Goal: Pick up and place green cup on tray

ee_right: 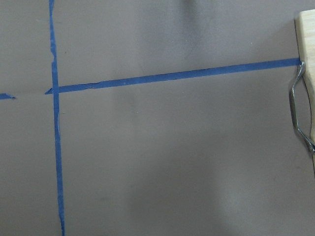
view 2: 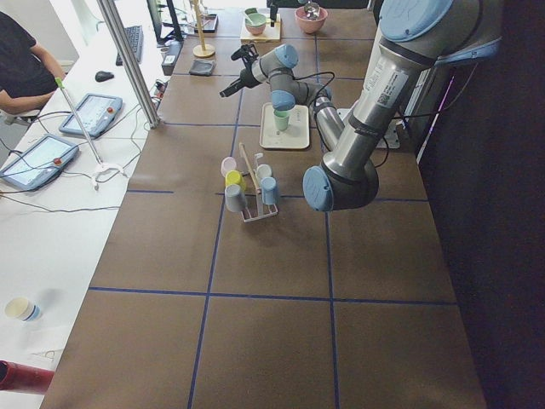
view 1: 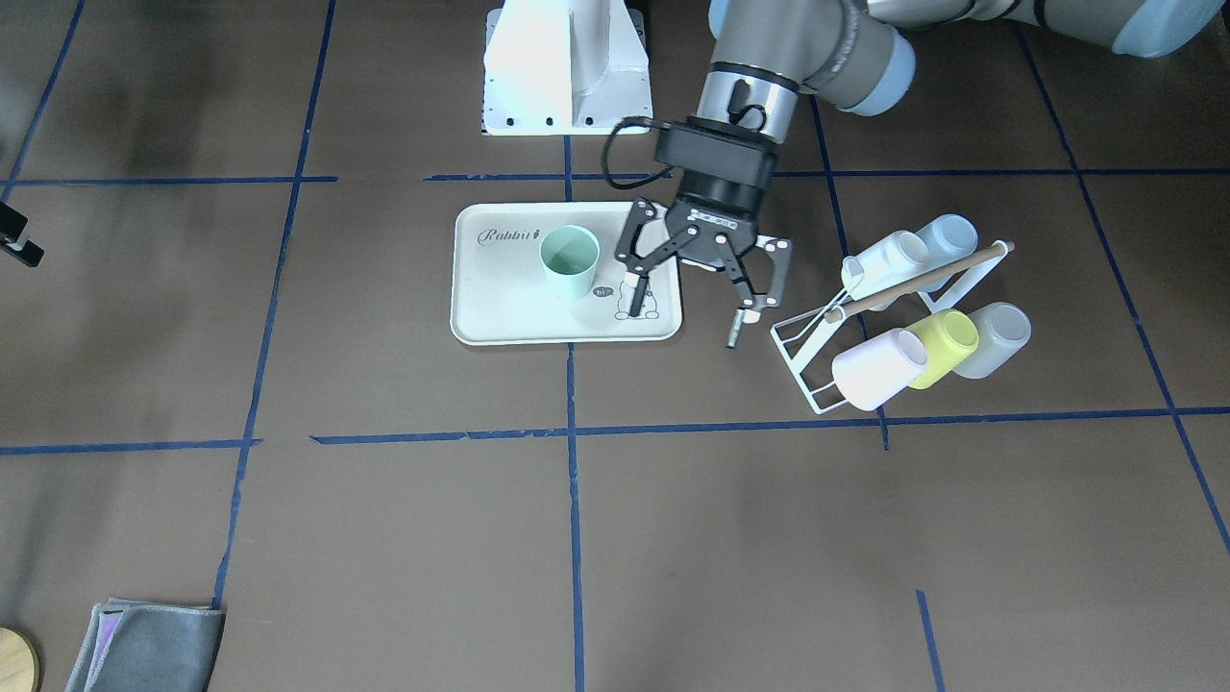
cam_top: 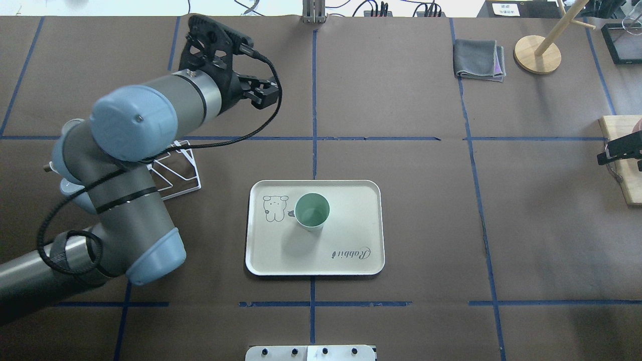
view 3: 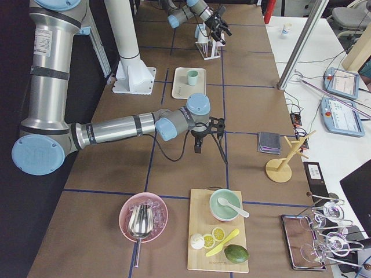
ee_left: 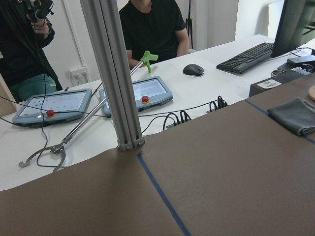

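The pale mint-green cup point(view 1: 570, 259) stands upright on the cream "Rabbit" tray point(view 1: 480, 327), beside the bunny drawing; it also shows in the overhead view point(cam_top: 312, 211) on the tray point(cam_top: 351, 235). My left gripper point(view 1: 682, 325) is open and empty. It is raised above the table between the tray and the cup rack, clear of the cup, and shows in the overhead view point(cam_top: 213, 40). My right gripper point(cam_top: 621, 149) shows only partly at the table's right edge, near a wooden board; its jaws are open.
A white wire rack point(view 1: 817, 375) holds several cups, among them a yellow-green one point(view 1: 947, 346). A folded grey cloth point(cam_top: 479, 59), a wooden stand point(cam_top: 537, 54) and a cutting board point(cam_top: 624, 165) are on the far right. The white robot base point(view 1: 567, 67) stands behind the tray.
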